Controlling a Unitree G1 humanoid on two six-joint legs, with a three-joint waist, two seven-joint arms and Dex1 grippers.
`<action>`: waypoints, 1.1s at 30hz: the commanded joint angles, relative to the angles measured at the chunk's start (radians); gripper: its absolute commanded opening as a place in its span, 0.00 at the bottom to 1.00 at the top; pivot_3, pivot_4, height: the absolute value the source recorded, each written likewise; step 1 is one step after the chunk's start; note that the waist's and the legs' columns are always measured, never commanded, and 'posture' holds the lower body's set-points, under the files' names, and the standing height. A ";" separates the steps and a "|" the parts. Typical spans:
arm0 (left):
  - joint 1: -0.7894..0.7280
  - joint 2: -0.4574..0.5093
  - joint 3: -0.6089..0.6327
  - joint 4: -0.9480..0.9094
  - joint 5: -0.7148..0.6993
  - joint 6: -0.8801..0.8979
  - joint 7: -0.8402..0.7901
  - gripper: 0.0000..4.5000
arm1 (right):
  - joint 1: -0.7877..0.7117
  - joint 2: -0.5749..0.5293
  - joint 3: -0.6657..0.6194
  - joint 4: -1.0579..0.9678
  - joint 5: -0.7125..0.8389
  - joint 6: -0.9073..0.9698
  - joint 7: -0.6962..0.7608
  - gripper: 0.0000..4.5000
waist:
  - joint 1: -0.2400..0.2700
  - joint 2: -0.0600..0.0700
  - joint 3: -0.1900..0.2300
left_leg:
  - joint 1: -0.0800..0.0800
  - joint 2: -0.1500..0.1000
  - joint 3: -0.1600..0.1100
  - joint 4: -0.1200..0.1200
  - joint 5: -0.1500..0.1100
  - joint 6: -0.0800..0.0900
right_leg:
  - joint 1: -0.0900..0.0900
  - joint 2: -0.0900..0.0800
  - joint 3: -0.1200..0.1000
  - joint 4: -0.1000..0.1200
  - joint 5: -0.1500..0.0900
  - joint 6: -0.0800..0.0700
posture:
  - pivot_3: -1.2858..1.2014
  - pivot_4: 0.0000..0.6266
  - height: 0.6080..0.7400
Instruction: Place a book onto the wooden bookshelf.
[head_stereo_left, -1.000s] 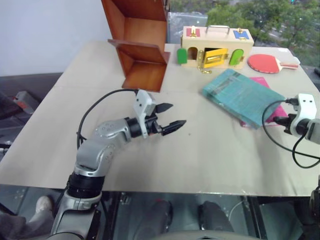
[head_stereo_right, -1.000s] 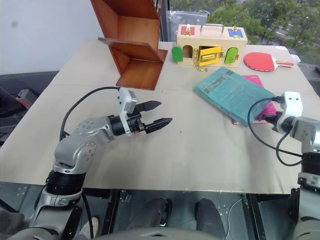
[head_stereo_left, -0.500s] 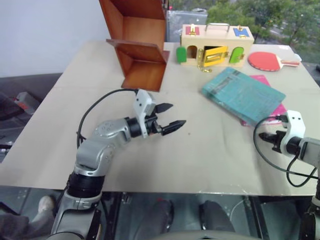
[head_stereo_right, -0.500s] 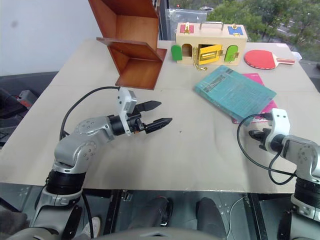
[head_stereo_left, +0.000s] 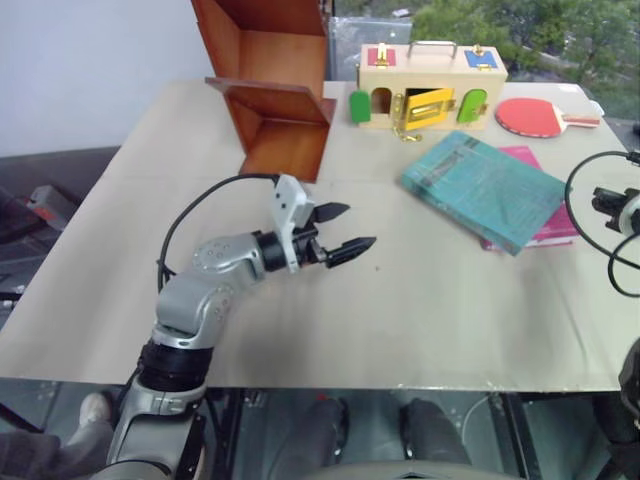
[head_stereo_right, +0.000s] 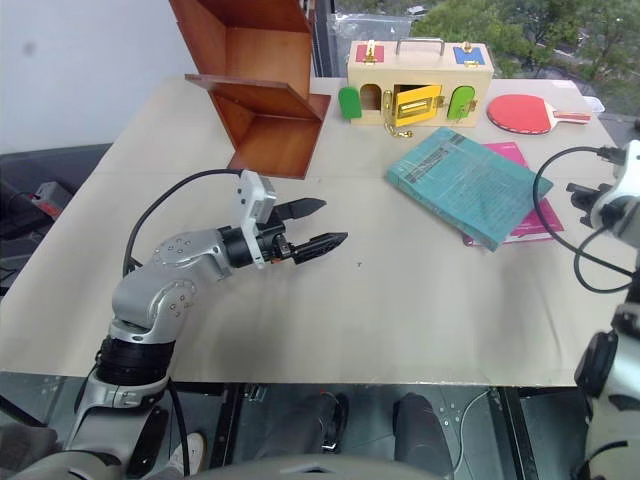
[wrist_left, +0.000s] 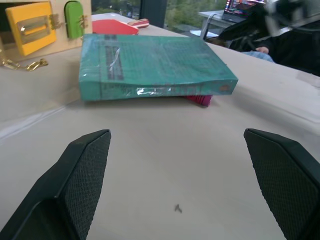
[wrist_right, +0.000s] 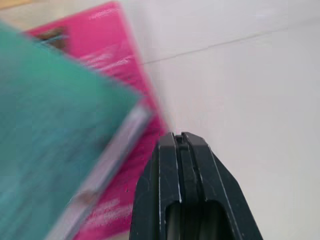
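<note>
Up close, the right claw (wrist_right: 180, 142) is pinched together beside the book (wrist_right: 50, 135).

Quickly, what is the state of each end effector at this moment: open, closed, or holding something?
Left end effector: open, holding nothing, above the table.
Right end effector: closed, empty, beside the book without touching it.

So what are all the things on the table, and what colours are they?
book: one, teal-green, lying flat on the table's right side, on top of the pink book
pink book: one, magenta-pink, under the teal one
wooden bookshelf: one, reddish-brown, far left
wooden box: one, pale with green, yellow, red and blue parts, far middle
paddle: one, red, far right
table: one, beige
left end effector: black fingers, open, above the middle
right end effector: black fingers, shut, beside the books
</note>
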 joint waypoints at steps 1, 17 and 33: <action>-0.007 0.002 0.017 -0.022 -0.008 -0.016 0.002 1.00 | -0.123 -0.030 0.029 0.269 -0.048 -0.208 0.010 0.01 | 0.001 0.000 0.000 | 0.000 0.000 0.000 -0.002 0.000 0.000 | 0.000 0.000 0.000 -0.001 0.000 0.000 | 0.52 0.24 1.00; 0.032 0.011 0.036 -0.060 -0.018 -0.008 0.029 1.00 | -0.062 -0.015 0.162 0.293 -0.053 -0.091 0.324 0.01 | -0.005 0.001 0.000 | -0.014 0.001 0.000 0.004 -0.001 0.001 | -0.012 0.002 0.000 -0.001 0.000 0.000 | 0.52 0.24 1.00; 0.019 0.011 0.025 -0.038 -0.010 -0.015 0.013 1.00 | 0.388 -0.073 -0.058 -0.703 0.161 0.371 0.255 0.01 | 0.007 0.001 0.000 | -0.016 -0.001 -0.002 0.009 -0.001 0.001 | -0.013 0.000 -0.001 0.005 0.000 0.000 | 0.52 0.24 1.00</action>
